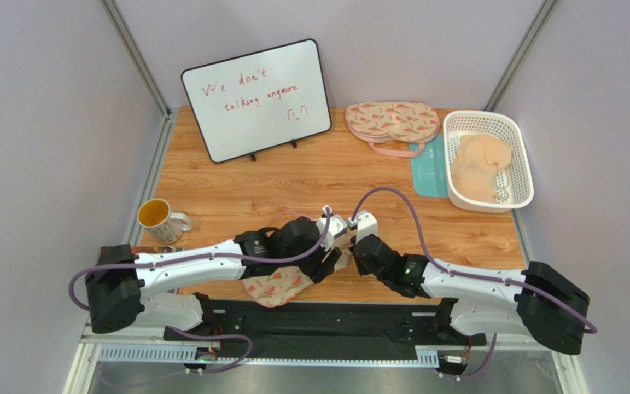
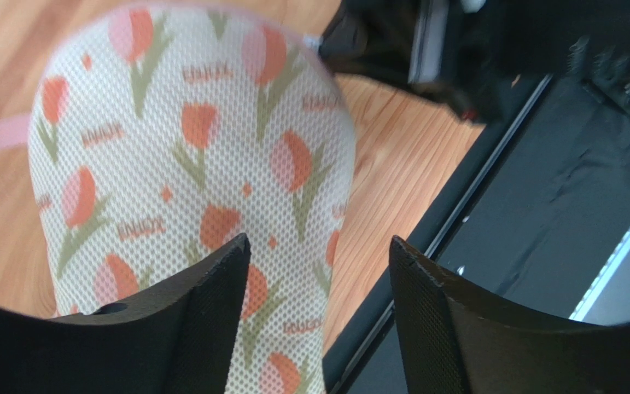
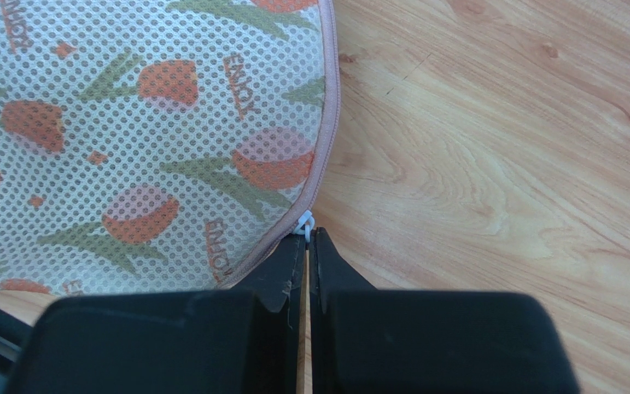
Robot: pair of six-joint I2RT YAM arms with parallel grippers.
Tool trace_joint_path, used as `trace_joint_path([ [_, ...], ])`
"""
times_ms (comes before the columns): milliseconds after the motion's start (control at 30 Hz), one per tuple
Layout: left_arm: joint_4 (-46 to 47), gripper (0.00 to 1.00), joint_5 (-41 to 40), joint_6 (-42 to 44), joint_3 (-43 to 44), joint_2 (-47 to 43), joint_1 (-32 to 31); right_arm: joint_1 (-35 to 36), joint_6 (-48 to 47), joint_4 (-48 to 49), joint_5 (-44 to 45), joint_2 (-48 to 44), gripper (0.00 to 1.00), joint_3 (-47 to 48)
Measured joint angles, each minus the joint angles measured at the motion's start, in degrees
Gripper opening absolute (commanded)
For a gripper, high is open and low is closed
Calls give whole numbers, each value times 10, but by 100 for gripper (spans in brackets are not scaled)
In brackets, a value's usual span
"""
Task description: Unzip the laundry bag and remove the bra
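White basket (image 1: 527, 168): peach fabric (image 1: 478, 168) | laundry bag (image 3: 146, 139): right pincer (image 3: 308, 238) closed at zip-pull (image 3: 304, 220)

I found the laundry bag (image 1: 275, 287) lying on the desk (image 1: 294, 176) at its near edge, centre. The left end effector (image 2: 318, 246) stood over it, and the right end effector (image 3: 308, 238) was at the zipper pull (image 3: 304, 220) on its right edge. The mug (image 1: 156, 217) sat to the left. At the back stood the whiteboard (image 1: 257, 100). To its right lay a second pouch (image 1: 392, 121), then a basket (image 1: 488, 119) holding a fabric heap (image 1: 478, 168).

Robot lab booth — grey partition walls (image 1: 47, 98), aluminium posts (image 1: 135, 53), wooden table (image 1: 310, 176).
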Motion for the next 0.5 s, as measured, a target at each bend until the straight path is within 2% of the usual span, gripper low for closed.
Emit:
trace_joint_path([
  [200, 42, 73, -8, 19, 32, 15, -16, 0, 24, -19, -18, -42, 0, 0],
  [500, 121, 75, -28, 34, 7, 67, -32, 0, 49, -55, -37, -99, 0, -3],
])
